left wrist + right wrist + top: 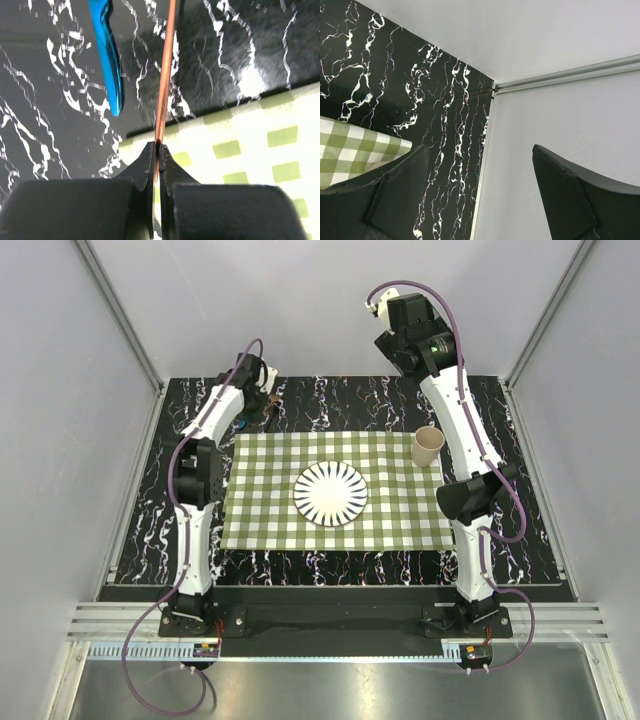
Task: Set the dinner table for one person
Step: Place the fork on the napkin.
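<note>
The dinner table (60, 125) looks glossy, the cloth (250, 145) matt; blue utensil (111, 65) and copper utensil (165, 75) gleam, perhaps metal.

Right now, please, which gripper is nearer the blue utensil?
Left. The left gripper, shut on a copper utensil, is just beside the blue utensil; the right gripper is raised at the back right.

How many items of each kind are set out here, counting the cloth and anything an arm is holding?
Checked cloth: 1
Plate: 1
Cup: 1
Slim utensils: 2, a blue one on the table and a copper-coloured one clamped in the left pincer
Total: 5
</note>
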Robot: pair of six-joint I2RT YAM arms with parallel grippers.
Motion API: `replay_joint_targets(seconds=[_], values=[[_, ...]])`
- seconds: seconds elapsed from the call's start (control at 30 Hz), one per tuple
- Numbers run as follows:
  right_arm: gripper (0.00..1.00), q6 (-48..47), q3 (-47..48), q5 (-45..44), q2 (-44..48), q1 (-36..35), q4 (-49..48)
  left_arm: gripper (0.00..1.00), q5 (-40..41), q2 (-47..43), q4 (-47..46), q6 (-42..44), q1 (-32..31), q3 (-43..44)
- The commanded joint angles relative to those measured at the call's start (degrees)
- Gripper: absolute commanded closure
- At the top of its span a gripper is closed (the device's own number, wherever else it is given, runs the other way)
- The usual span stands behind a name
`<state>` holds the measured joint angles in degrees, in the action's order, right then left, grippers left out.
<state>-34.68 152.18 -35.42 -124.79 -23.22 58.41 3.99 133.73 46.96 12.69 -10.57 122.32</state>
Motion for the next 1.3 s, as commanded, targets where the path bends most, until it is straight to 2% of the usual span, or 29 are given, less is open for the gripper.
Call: replay_joint_targets(seconds=[0.0, 0.33, 0.57, 0.73, 0.77, 0.87, 0.97, 1.0, 1.07, 1.1, 1.27], values=[[0.09, -0.13, 2.77, 0.61, 0.34, -0.77, -0.58, 1.0, 2.43, -5.32, 0.59, -1.7, 0.2, -1.64], [0.09, -0.48, 2.77, 0.97, 0.87, -0.77, -0.67, 1.0, -1.61, -5.59, 2.35, -5.48, 0.02, -7.97], [0.09, -0.57, 2.77, 0.88, 1.31, -0.77, -0.67, 1.0, -7.41, -5.15, 2.43, -5.83, -0.07, -10.87], [0.09, -0.57, 2.68, 0.53, 1.48, -0.77, -0.67, 0.99, -7.24, -4.88, 2.35, -5.3, 0.02, -11.05], [0.09, -0.48, 2.68, 0.53, 1.48, -0.68, -0.58, 0.97, -7.33, -4.97, 2.43, -5.39, 0.02, -10.97], [0.08, -0.48, 2.6, 0.44, 1.48, -0.68, -0.67, 0.73, -8.12, -5.5, 2.35, -5.13, 0.02, -10.35], [0.07, -0.48, 2.95, 0.44, 1.31, -0.77, -0.67, 0.61, -8.65, -5.76, 2.52, -5.13, 0.02, -9.21], [0.07, -0.57, 2.95, 0.35, 1.31, -0.68, -0.58, 0.5, -8.65, -5.85, 2.52, -5.22, 0.02, -9.03], [0.07, -0.48, 3.04, 0.26, 1.31, -0.68, -0.67, 0.41, -9.0, -5.94, 2.52, -5.04, 0.02, -8.68], [0.07, -0.48, 3.04, 0.35, 1.31, -0.77, -0.67, 0.38, -9.0, -6.2, 2.61, -5.22, 0.02, -8.68], [0.07, -0.39, 3.3, 0.35, 1.31, -0.68, -0.58, 0.38, -10.93, -7.61, 2.26, -4.78, 0.02, -7.45]])
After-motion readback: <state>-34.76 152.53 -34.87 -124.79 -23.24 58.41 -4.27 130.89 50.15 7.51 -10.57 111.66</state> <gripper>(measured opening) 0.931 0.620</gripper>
